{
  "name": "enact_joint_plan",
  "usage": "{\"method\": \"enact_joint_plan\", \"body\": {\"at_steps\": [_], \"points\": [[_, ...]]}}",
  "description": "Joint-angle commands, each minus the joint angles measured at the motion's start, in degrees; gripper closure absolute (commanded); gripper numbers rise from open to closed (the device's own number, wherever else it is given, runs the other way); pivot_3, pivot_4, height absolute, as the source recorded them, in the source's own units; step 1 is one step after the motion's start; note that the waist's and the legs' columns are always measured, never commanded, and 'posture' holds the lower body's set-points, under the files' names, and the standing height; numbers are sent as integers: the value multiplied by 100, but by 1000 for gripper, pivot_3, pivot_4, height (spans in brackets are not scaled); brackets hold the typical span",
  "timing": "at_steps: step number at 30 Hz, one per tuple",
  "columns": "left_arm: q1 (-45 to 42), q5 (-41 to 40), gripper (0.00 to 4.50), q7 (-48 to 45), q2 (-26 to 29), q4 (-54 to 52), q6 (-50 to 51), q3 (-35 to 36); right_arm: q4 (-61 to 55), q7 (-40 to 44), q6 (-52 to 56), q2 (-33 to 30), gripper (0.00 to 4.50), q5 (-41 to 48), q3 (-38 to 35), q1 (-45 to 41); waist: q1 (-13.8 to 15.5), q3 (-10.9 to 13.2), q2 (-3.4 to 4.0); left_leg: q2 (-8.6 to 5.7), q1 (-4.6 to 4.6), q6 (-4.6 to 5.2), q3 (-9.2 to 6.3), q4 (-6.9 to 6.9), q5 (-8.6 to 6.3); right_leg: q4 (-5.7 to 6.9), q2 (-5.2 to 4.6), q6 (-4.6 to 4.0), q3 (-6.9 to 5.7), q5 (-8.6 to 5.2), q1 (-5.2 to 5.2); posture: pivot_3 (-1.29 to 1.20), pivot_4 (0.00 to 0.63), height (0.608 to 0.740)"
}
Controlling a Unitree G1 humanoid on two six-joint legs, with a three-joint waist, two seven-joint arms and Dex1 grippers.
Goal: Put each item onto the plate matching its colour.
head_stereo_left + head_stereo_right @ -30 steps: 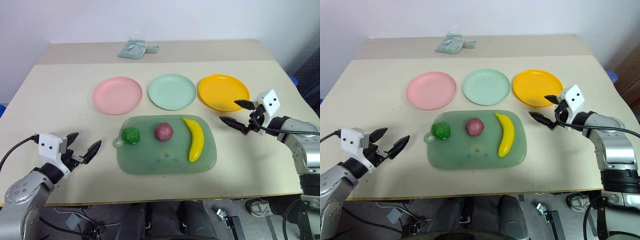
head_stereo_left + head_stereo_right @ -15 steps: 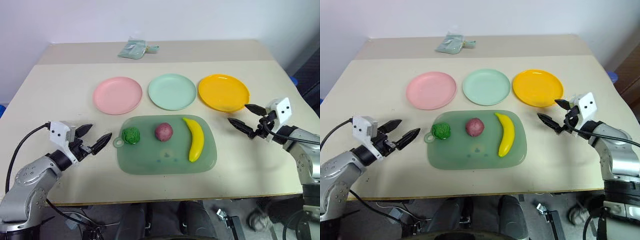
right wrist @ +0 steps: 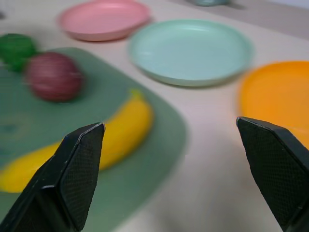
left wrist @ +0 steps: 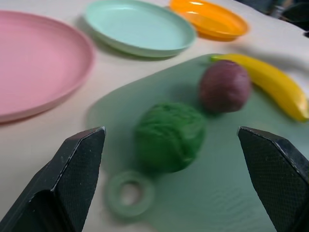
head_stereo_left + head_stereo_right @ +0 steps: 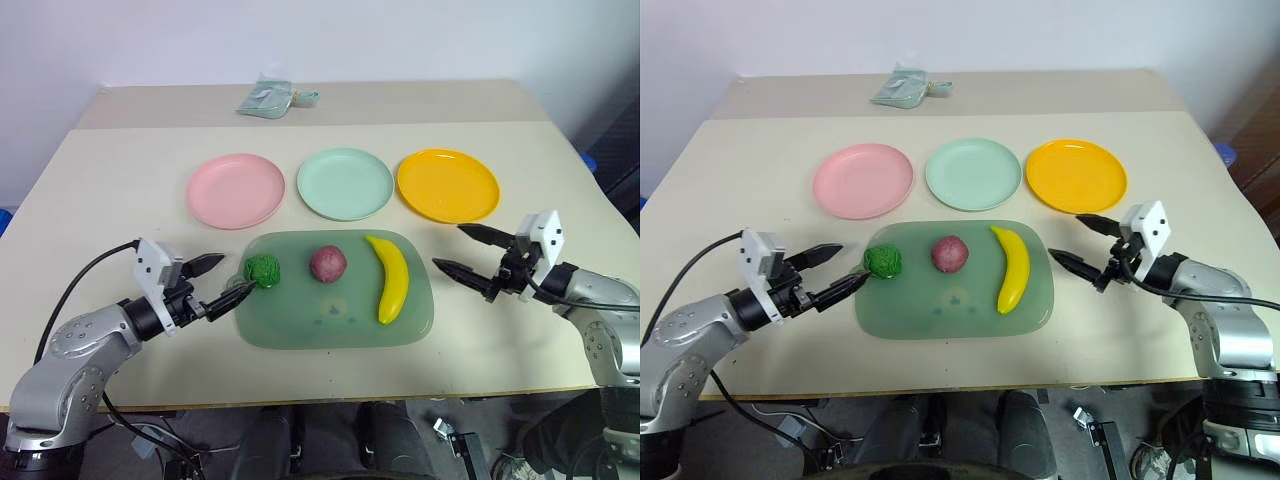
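Observation:
Three toy foods lie on a translucent green board [image 5: 300,325]: a bumpy dark green ball [image 5: 263,270] at its left end, a reddish-purple ball [image 5: 327,264] in the middle, and a yellow banana [image 5: 390,277] on the right. Behind the board stand a pink plate [image 5: 235,189], a mint green plate [image 5: 344,183] and an orange-yellow plate [image 5: 447,184]. My left gripper [image 5: 217,280] is open, its fingers just left of the green ball [image 4: 168,136]. My right gripper [image 5: 469,252] is open too, just right of the board, facing the banana [image 3: 118,133].
A pale green packet [image 5: 266,98] lies at the far edge of the beige table [image 5: 120,170]. The board's ring handle [image 5: 236,286] sticks out by my left fingertips. Bare tabletop lies on both outer sides of the board.
My left gripper has swung rightward to the green ball at the board's left end. My right gripper has come leftward from beside the orange-yellow plate toward the board's right edge.

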Motion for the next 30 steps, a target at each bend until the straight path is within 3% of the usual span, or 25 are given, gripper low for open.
{"method": "enact_joint_plan", "body": {"at_steps": [1,10,16,22,30], "points": [[-211,349,0,-9,41,-9,-220,-347,-593,-61,108,151,36,204,139,20,8,0,0,0,0,0,0,0,0,0,0,0,0,0,0,0,150,740],[-825,1425,0,195,-83,753,-790,-1154,-1935,-416,636,357,36,202,1008,142,102,0,-1,-2,0,0,-1,3,0,2,1,0,-1,0,-1,0,150,740],[-1111,1546,0,91,-248,1092,-1016,-1282,-2202,-703,839,514,36,233,1223,78,97,-2,-6,-3,-1,0,-2,5,0,3,1,0,-3,0,-1,0,150,740],[-1051,1545,2700,19,-320,1033,-1013,-1288,-2221,-715,769,530,0,256,1209,223,98,-2,-6,-3,-1,0,-2,5,0,3,2,1,-3,0,-1,0,150,740],[-1187,1534,2700,233,-632,1049,-962,-1252,-2163,-712,593,590,0,176,1252,332,98,-2,-6,-3,-1,1,-2,5,0,3,3,1,-3,0,0,0,150,740]]}}
